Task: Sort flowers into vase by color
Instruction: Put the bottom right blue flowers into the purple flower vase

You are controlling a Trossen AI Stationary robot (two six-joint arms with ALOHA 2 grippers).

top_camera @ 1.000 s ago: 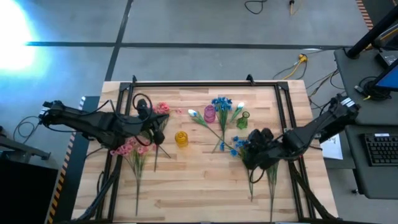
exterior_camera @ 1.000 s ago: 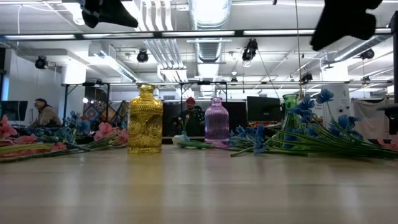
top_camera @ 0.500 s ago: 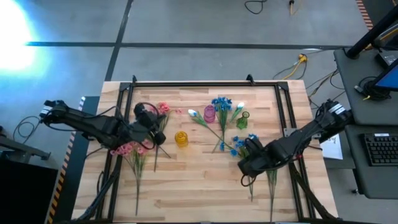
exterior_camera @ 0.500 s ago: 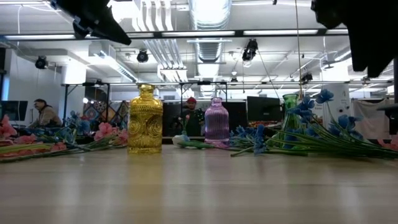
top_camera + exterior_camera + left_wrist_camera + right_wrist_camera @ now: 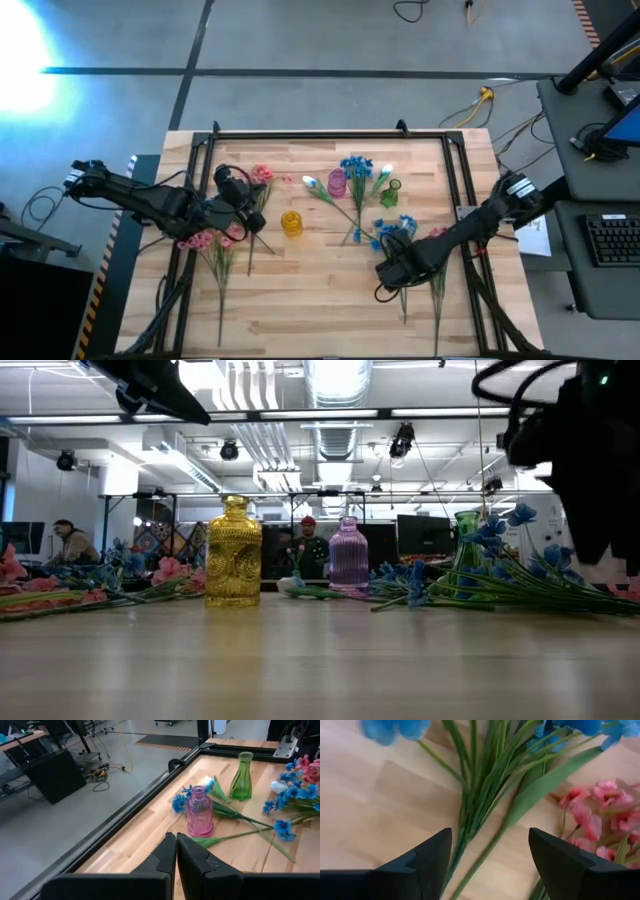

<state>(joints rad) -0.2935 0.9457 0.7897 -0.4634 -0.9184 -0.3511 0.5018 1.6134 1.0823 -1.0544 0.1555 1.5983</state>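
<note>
Wooden tabletop [image 5: 320,300] carries everything. Nearest the front edge, the right gripper [image 5: 485,862] hangs low with its dark fingers [image 5: 425,857] spread wide and holding nothing, straddling the green stems [image 5: 470,815] of a blue spray [image 5: 392,230], with a pink spray [image 5: 592,817] just beside them. On the other side the left gripper [image 5: 176,851] hovers over a bunch of pink flowers [image 5: 205,240], its two fingers pressed together and gripping nothing. Between the arms stands a yellow vase [image 5: 291,223]. Farther back stand a pink vase [image 5: 199,811] and a green vase [image 5: 241,776], with blue flowers [image 5: 355,165] and a white bud [image 5: 311,181] lying around them.
</note>
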